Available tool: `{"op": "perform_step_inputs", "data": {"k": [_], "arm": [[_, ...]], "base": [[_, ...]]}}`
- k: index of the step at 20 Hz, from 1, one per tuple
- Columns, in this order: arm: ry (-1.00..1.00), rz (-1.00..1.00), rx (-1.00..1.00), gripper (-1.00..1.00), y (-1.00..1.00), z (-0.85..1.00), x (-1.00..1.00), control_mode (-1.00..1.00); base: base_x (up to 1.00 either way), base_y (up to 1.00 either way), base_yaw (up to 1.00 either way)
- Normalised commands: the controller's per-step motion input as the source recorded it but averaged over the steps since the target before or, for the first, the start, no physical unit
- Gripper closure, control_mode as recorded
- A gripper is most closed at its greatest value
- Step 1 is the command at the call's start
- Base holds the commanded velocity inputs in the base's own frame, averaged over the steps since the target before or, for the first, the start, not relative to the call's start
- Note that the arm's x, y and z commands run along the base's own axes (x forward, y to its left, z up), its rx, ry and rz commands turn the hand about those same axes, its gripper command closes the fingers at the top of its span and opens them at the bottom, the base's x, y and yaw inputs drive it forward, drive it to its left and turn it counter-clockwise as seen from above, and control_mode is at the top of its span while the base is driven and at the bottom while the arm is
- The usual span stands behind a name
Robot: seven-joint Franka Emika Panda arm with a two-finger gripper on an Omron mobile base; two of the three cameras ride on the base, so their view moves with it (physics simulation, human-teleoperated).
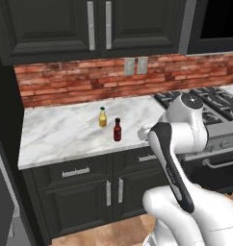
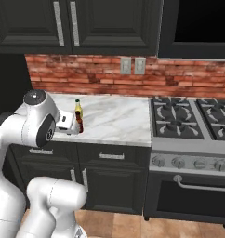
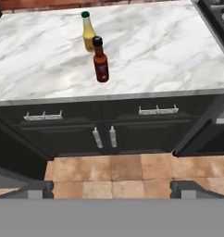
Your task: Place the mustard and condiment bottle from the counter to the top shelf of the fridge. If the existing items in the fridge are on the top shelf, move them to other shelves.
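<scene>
Two bottles stand upright and close together on the white marble counter (image 1: 65, 134). The mustard bottle (image 1: 103, 117) is yellow with a green cap. The condiment bottle (image 1: 117, 129) is dark red with a black cap and stands just in front of the mustard, slightly to its right. Both appear again in the right base view, mustard bottle (image 2: 78, 108) behind condiment bottle (image 2: 80, 124), and in the hand view, mustard bottle (image 3: 88, 33) and condiment bottle (image 3: 100, 61). My gripper (image 3: 112, 189) hangs open in front of the counter edge, short of the bottles, with nothing between its fingers. Its hand (image 2: 65, 122) points toward them.
A gas stove (image 2: 193, 121) with an oven below adjoins the counter on the right. Dark cabinets (image 1: 89, 187) with metal handles run under the counter and more hang above (image 1: 94, 26). A brick backsplash (image 1: 84, 79) closes the back. A tall dark panel (image 1: 3, 120) stands at the left.
</scene>
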Motion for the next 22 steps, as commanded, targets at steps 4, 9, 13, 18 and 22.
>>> {"op": "perform_step_inputs", "data": {"k": [4,9,13,18,22], "arm": [[-0.02,0.0,0.0,-1.0,0.36,-0.31,0.68,-1.0],[-0.01,0.0,0.0,-1.0,0.29,-0.29,0.59,-1.0],[-0.04,0.0,0.0,-1.0,0.03,-0.21,0.32,-1.0],[-0.02,0.0,0.0,-1.0,0.0,-0.11,0.21,-1.0],[0.0,0.0,0.0,-1.0,0.0,-0.1,0.26,-1.0]], "base": [[0.0,0.0,0.0],[0.0,0.0,0.0],[0.0,0.0,0.0],[0.0,0.0,0.0],[0.0,0.0,0.0]]}}
